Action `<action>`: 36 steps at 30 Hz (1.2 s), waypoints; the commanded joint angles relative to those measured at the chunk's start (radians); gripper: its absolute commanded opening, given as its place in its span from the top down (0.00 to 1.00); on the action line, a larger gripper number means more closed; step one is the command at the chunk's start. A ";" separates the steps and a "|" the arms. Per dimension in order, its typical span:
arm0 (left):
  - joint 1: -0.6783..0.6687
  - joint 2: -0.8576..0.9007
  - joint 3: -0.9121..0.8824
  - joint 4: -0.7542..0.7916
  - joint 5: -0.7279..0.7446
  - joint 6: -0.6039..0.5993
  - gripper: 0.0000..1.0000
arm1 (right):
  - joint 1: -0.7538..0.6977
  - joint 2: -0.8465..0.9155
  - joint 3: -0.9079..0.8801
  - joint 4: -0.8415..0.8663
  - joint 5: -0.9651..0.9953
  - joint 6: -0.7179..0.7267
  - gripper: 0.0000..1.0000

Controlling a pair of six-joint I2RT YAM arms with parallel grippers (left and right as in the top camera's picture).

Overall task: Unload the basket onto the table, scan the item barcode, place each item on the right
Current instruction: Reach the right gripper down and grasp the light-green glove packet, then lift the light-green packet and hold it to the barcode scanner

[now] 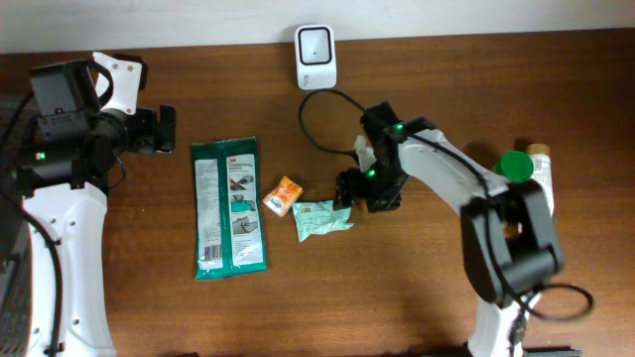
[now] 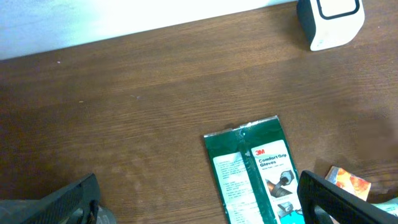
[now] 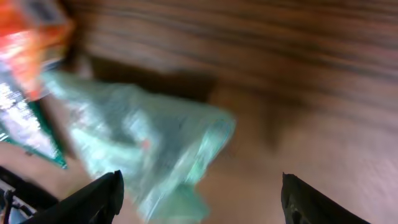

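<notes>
Dark wood surface (image 1: 417,297), pale wall along the far edge.

Overhead: white scanner (image 1: 316,56) stands upright at the far edge, centre, with the right arm's black cable (image 1: 322,124) looping near it. The pale green pouch (image 1: 322,220) lies flat near the middle of the surface. An orange packet (image 1: 284,195) sits just beside the pouch's left end, and a green 3M pack (image 1: 230,206) lies further left. A green-capped bottle (image 1: 515,165) stands well apart on the right (only this view shows it).

Right wrist view: heavily blurred. It shows the pouch as a crinkled translucent shape, with the orange packet at the upper left corner. No print or barcode is readable on the pouch in any view.

Left wrist view: 3M pack with its label side up, scanner at the top right corner, a corner of the orange packet. The pouch is all but out of frame.

Pouch orientation: long axis runs roughly left to right across the surface, slightly tilted, right end nearer the scanner side.

Right pincer (image 1: 349,193): at the pouch's right end, fingers apart. In its own view the pouch lies ahead and towards the left finger, not clamped.

Left pincer (image 2: 196,202): fingers wide apart, nothing between them, near the far end of the 3M pack and well apart from the pouch.
</notes>
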 commanded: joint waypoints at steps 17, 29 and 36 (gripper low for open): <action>0.003 -0.009 0.015 0.002 0.014 0.012 0.01 | -0.066 -0.174 0.079 -0.063 -0.220 -0.227 0.96; 0.004 -0.009 0.015 0.002 0.014 0.012 0.01 | -0.212 -0.666 0.081 -0.101 -0.219 -0.080 0.96; 0.004 -0.009 0.015 0.002 0.014 0.012 0.01 | -0.048 -0.488 0.252 -0.122 0.206 0.014 0.96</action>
